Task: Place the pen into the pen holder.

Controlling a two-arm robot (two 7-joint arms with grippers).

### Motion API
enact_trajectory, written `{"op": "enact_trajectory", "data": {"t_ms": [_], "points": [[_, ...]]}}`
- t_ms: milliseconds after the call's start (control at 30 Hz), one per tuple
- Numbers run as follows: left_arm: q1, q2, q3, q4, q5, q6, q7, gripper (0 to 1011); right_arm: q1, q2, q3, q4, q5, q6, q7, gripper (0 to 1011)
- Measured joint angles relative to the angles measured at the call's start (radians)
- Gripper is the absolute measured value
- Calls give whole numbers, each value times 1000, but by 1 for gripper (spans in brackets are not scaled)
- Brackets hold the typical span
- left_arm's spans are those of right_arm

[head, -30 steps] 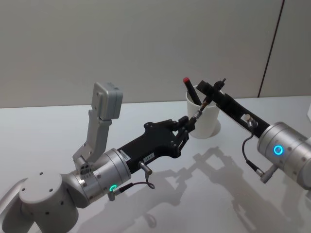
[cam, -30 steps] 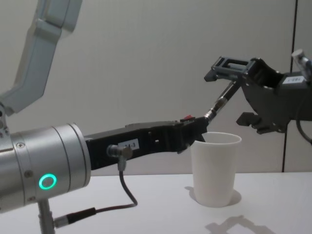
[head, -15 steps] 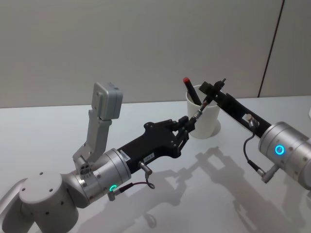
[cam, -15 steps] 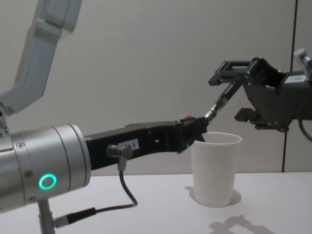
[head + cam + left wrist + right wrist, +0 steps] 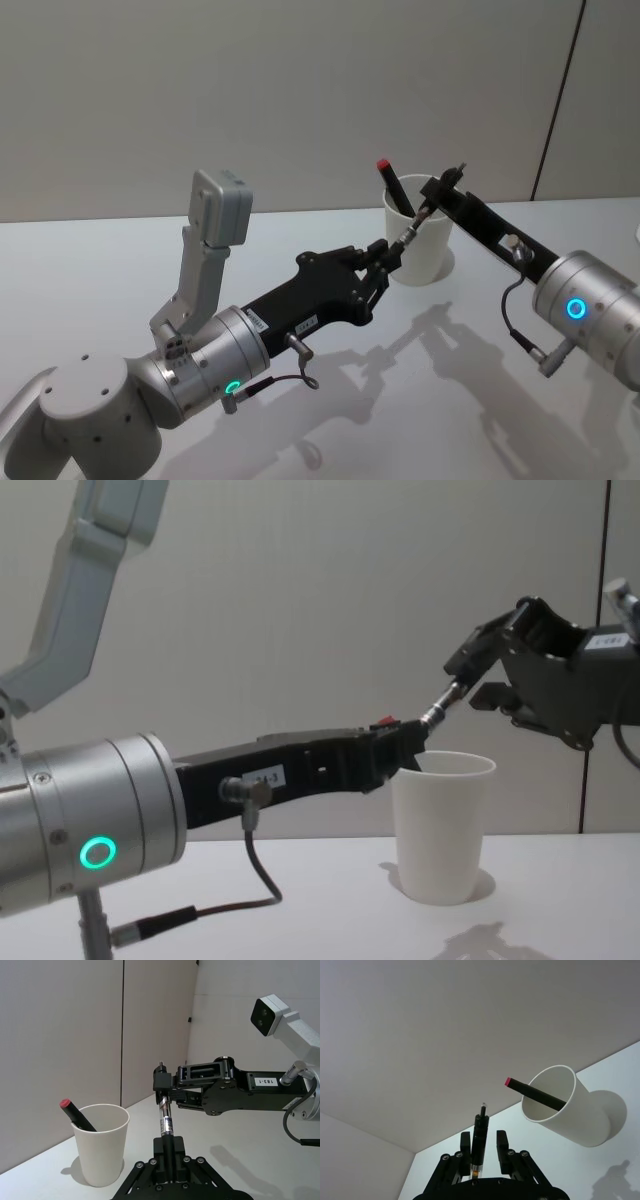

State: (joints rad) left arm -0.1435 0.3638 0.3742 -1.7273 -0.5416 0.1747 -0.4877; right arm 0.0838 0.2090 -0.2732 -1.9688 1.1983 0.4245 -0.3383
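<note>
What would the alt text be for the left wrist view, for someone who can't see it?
Two black robot grippers hold one pen between them: the left gripper grips its lower end and the right gripper closes on its upper end. Beside them a white paper cup stands on a white table, with a red-capped marker leaning inside.

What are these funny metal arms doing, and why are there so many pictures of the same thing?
It is a robot with two arms, and each arm ends in a pincer called a gripper. The pictures come from four cameras: one on its head looking down, one on its chest looking across the table, and one on each wrist. On the white table stands a plain white paper cup, with a black pen with a red cap leaning inside it. The left gripper pinches the lower end of a slim black and silver pen, held slanting in the air close to the cup. The right gripper is at that pen's upper end.
</note>
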Motion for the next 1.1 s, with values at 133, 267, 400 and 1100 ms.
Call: {"op": "enact_trajectory", "data": {"t_ms": [133, 267, 400, 1100], "points": [[0, 0, 0, 0, 0, 0, 0, 117, 0, 0, 0, 0, 0, 0, 0, 217], [0, 0, 0, 0, 1, 0, 0, 116, 0, 1, 0, -1, 2, 0, 0, 151], [0, 0, 0, 0, 1, 0, 0, 117, 0, 1, 0, -1, 2, 0, 0, 151], [0, 0, 0, 0, 0, 0, 0, 690, 0, 1, 0, 0, 0, 0, -1, 147]]}}
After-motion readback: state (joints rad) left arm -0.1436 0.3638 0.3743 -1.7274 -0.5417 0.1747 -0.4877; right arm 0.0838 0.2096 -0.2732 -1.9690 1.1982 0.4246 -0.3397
